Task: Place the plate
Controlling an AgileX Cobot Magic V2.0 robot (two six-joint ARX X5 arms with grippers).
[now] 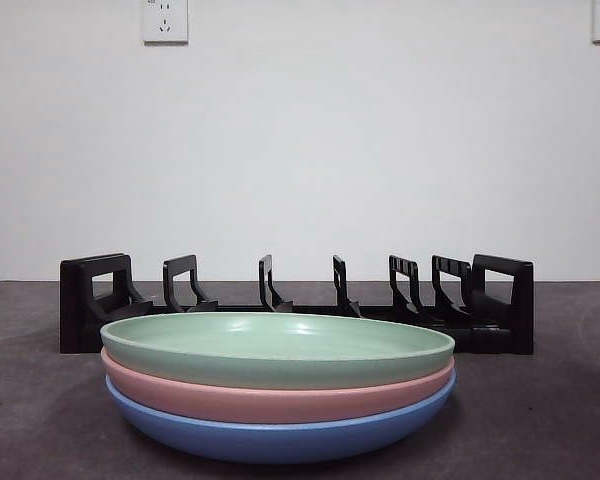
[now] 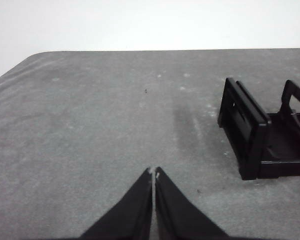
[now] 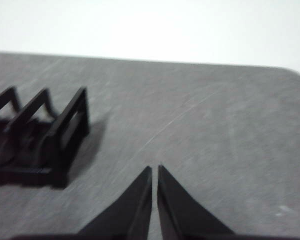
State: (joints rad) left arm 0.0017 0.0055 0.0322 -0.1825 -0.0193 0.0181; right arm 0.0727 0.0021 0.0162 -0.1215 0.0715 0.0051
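We judge the task barely begun. Three plates sit stacked flat near the front edge of the bench: a green plate (image 1: 277,348) on top, a pink plate (image 1: 277,398) under it, and a blue plate (image 1: 280,435) at the bottom, touching the bench (image 1: 540,420). Behind the stack, toward the back edge, stands the black rack (image 1: 296,305), and from what we can see none of its slots holds a plate. So nothing is placed yet; what is left, as we read it, is to lift the top plate, turn it on edge and set it between two of the rack's dividers.

Neither arm shows in the front view. Our left gripper (image 2: 154,172) hangs over bare bench beyond one end of the rack (image 2: 262,132), its jaws closed together and holding nothing. Our right gripper (image 3: 154,170) hangs over bare bench beyond the other end of the rack (image 3: 40,140), jaws likewise pressed together and empty. Both are well apart from the plates.

The plates lie horizontal, open faces up; being round, they have no long axis of their own. The rack's long axis runs side to side, parallel to the bench's back edge, with its dividers crossing that line.
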